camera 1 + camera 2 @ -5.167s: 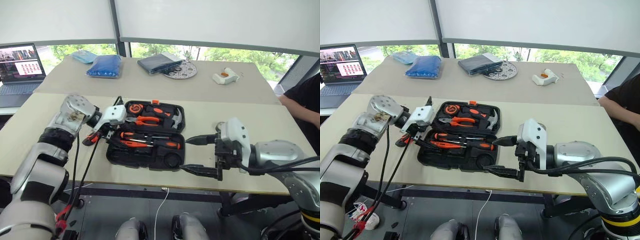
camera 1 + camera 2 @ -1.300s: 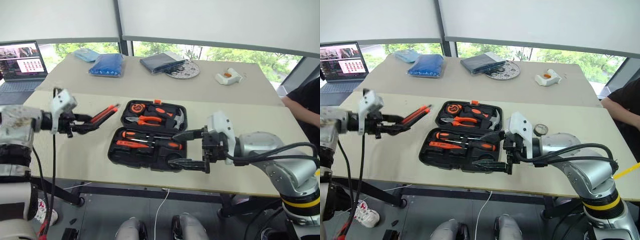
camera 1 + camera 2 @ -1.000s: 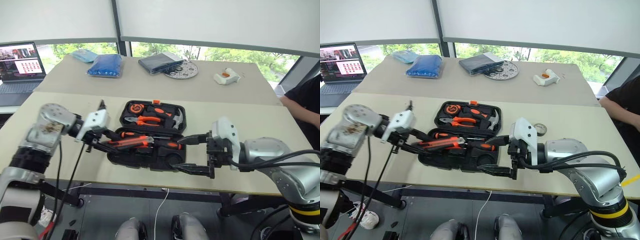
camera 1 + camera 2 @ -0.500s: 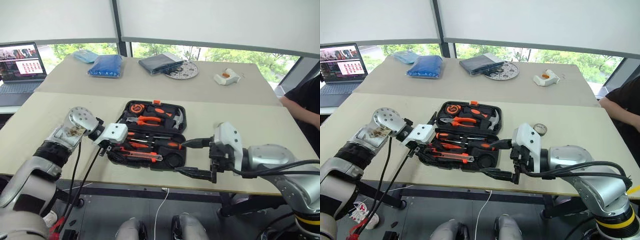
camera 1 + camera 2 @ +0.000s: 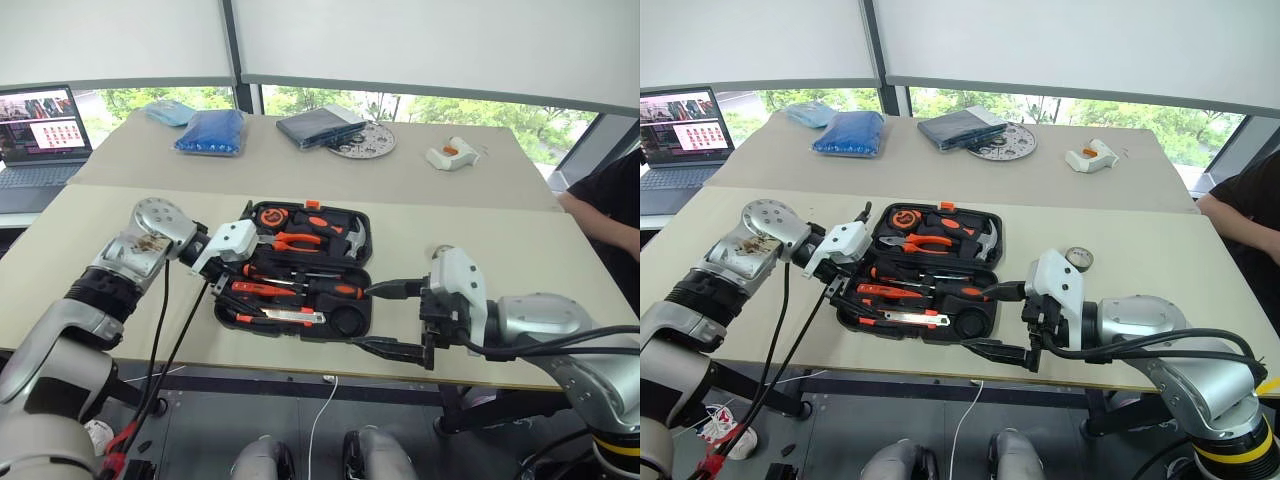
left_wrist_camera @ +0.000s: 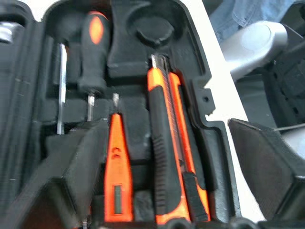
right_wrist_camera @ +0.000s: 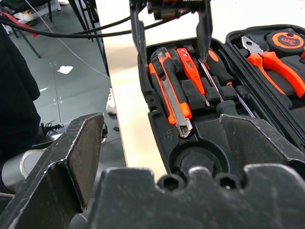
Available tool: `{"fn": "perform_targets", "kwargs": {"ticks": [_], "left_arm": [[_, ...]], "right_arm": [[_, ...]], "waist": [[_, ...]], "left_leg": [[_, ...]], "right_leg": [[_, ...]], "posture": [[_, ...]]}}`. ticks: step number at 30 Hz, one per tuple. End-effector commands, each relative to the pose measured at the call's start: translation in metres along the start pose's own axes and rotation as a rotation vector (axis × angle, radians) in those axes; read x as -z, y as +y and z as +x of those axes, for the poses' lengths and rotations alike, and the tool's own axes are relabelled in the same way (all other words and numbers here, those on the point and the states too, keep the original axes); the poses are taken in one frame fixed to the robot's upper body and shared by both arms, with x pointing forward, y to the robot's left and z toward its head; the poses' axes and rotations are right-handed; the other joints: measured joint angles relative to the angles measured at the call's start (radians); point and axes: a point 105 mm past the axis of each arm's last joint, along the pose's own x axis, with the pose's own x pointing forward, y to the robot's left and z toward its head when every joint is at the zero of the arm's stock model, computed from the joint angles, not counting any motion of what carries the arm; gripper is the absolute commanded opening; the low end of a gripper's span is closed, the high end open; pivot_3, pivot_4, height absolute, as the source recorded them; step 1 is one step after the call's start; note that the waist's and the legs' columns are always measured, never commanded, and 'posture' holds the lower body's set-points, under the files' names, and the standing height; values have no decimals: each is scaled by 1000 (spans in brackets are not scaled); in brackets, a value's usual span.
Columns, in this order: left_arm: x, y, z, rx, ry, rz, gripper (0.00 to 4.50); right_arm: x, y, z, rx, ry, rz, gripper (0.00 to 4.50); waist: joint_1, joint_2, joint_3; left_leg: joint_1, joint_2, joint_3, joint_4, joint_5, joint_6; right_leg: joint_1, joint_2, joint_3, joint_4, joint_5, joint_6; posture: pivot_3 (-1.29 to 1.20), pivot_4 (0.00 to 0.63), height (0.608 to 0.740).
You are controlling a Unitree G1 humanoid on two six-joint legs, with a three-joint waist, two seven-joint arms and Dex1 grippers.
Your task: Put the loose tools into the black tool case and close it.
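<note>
The left claw (image 5: 232, 285) was open and held nothing, right over the utility knife (image 6: 164, 157), which lay in its slot in the black tool case (image 5: 352, 225). The right claw (image 5: 385, 318) waited wide open beside the case, likely ready to shut the lid.

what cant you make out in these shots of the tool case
- Left eye view: the black tool case's left end is hidden behind the left gripper.
- Left wrist view: the utility knife's rear end is cut off by the frame edge.
- Left eye view: the small round thing behind the right gripper is too small to identify.
</note>
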Motion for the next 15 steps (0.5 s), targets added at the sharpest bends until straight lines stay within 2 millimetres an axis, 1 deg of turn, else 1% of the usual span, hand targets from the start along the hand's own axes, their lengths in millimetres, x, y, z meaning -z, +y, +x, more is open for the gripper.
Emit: {"fn": "perform_targets", "kwargs": {"ticks": [1,5,6,8,9,11,15], "left_arm": [[0,2,-5,-21,22,54,2574],[8,-1,-2,-10,51,71,1136],[9,-2,-2,-8,52,70,602],[12,-5,0,2,63,73,120],[14,-6,1,8,69,73,49],[23,-10,5,25,109,77,49],[44,-20,7,67,218,111,49]], "right_arm": [[-8,2,0,-19,-14,-35,4500],[-9,1,1,-20,-14,-37,4500],[-9,1,1,-21,-13,-37,4500],[-10,1,1,-21,-14,-36,4500],[-10,1,1,-21,-14,-36,4500],[-10,1,0,-20,-14,-35,4500],[-11,0,0,-17,-14,-32,4500]], "waist": [[-1,0,0],[0,0,0],[0,0,0],[0,0,0],[0,0,0],[0,0,0],[0,0,0]], "left_leg": [[0,0,0,0,0,0],[0,0,0,0,0,0],[0,0,0,0,0,0],[0,0,0,0,0,0],[0,0,0,0,0,0],[0,0,0,0,0,0],[1,0,-1,0,0,0]], "right_leg": [[0,0,0,0,0,0],[0,0,0,0,0,0],[0,0,0,0,0,0],[0,0,0,-1,0,0],[0,0,0,-1,0,0],[0,0,-1,-1,0,0],[2,0,-1,-1,0,0]], "posture": [[0,150,718],[0,150,718],[0,150,718],[0,150,718],[0,150,718],[0,150,718],[0,150,718]]}}
